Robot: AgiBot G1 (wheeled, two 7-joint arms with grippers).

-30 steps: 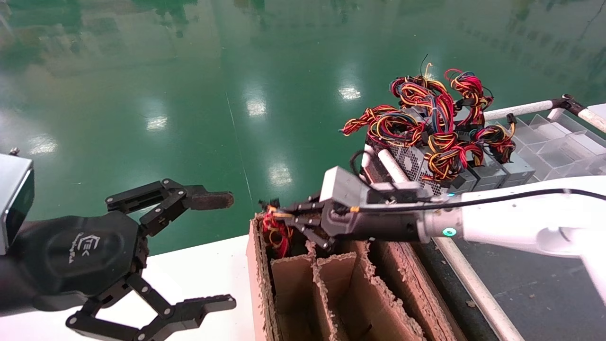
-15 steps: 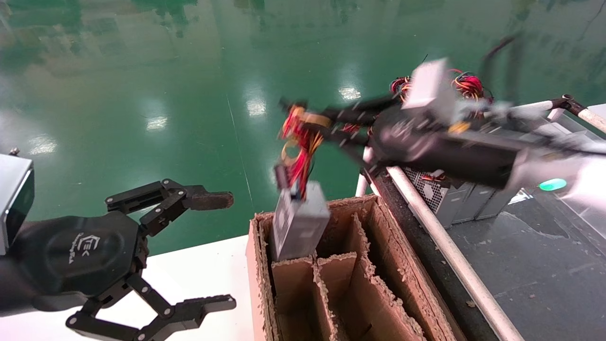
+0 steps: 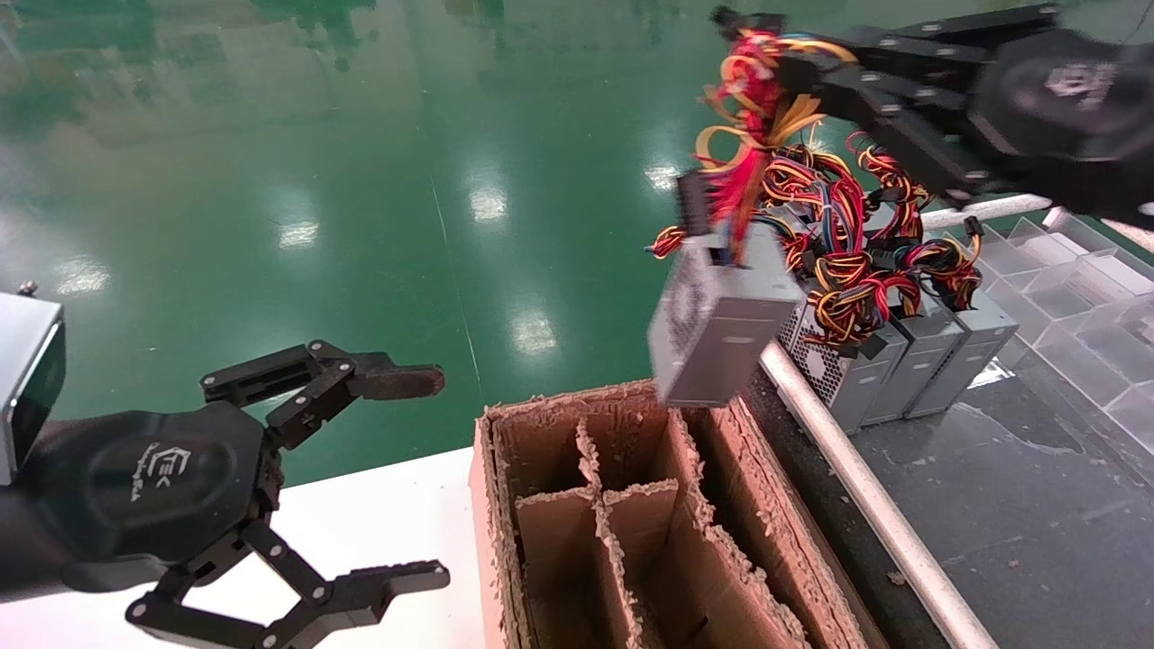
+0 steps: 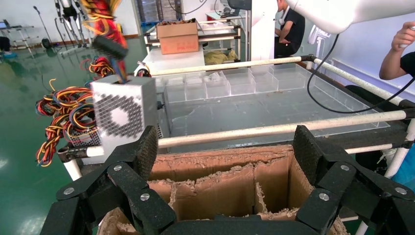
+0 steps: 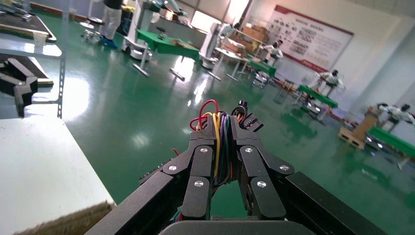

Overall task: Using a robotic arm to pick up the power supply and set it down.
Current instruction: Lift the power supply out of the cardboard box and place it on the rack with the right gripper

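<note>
The power supply (image 3: 721, 324), a grey metal box with a perforated side, hangs by its red and yellow wires (image 3: 748, 81) above the far right corner of the cardboard box (image 3: 494, 505). My right gripper (image 3: 766, 54) is high at the upper right, shut on that wire bundle. The right wrist view shows yellow, purple and red wires (image 5: 218, 142) pinched between its fingers. In the left wrist view the power supply (image 4: 122, 115) hangs beyond the box with its fan grille facing me. My left gripper (image 3: 442, 478) is parked open at the lower left, holding nothing.
The cardboard box has torn dividers (image 3: 631, 532) forming compartments. Beyond a white rail (image 3: 856, 487) stands a row of like grey boxes (image 3: 911, 351) with tangled wires. Clear plastic bins (image 3: 1082, 288) sit at the far right. A white tabletop (image 3: 379, 514) lies left of the box.
The right gripper has risen and swung right, lifting the power supply by its wires out of the box's far left compartment into the air. The left arm has not moved.
</note>
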